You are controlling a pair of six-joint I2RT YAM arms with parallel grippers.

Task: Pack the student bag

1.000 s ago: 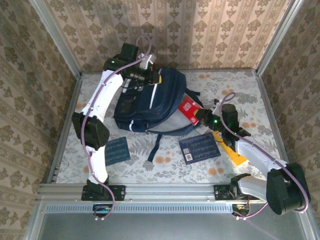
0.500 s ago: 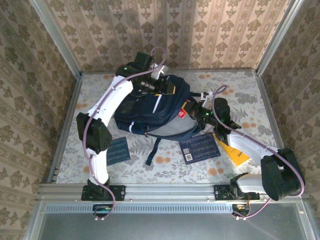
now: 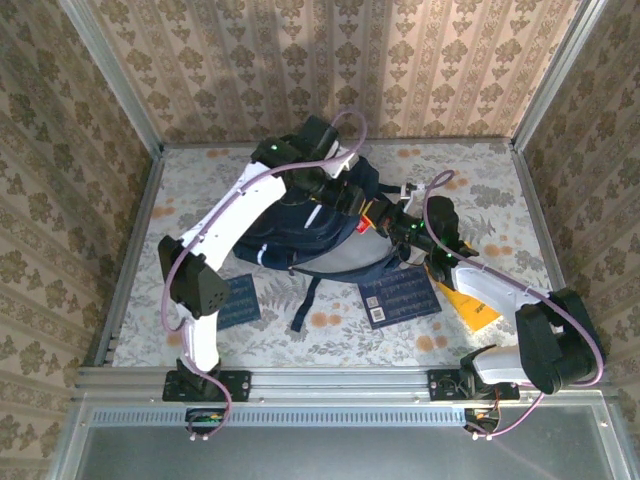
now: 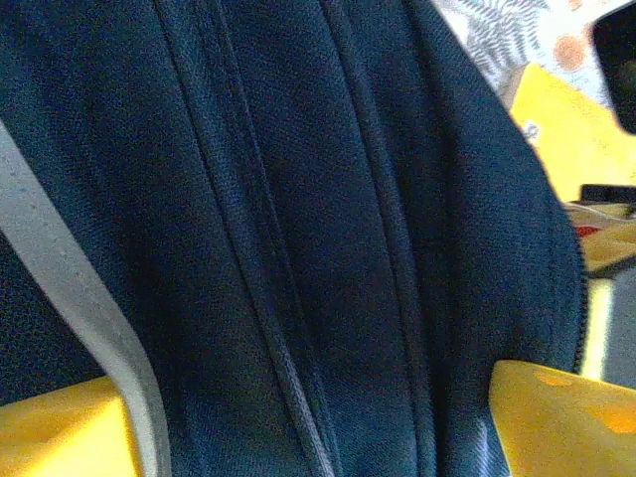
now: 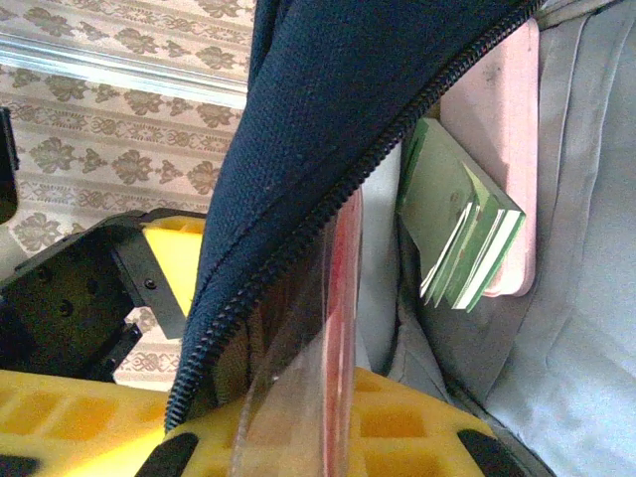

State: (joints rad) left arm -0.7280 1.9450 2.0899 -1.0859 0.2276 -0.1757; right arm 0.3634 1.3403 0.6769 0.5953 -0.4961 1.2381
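Top external layout: the table (image 3: 480,180) is walled on three sides, with a metal rail along the near edge.
Student bag: the student bag (image 3: 290,230) lies at the back middle of the table, its mouth facing right toward the right arm.
Packed so far: in the right wrist view, a pink book (image 5: 497,109) and a green notebook (image 5: 447,219) lie inside against the grey lining (image 5: 586,248).
In hand: the right gripper (image 3: 385,218) is closed on a thin red booklet (image 5: 343,298) in a clear sleeve, its edge at the zipper edge (image 5: 328,219), partly in.
Left to pack: by my reading, two navy booklets (image 3: 228,300) (image 3: 400,296) and a yellow flat item (image 3: 468,305), which lies under the right arm, all on the near half.
Progress: roughly midway, I judge.
Left gripper: the left gripper (image 3: 348,195) hangs over the bag's top, fingers (image 4: 556,417) wide apart, gripping nothing, with navy fabric close in front.
Edges: the zipper lip hangs over the red booklet and could snag it.
Open room: there is bare tabletop at the back right and along the left side; the two grippers are close together at the bag mouth, so room is tight there.
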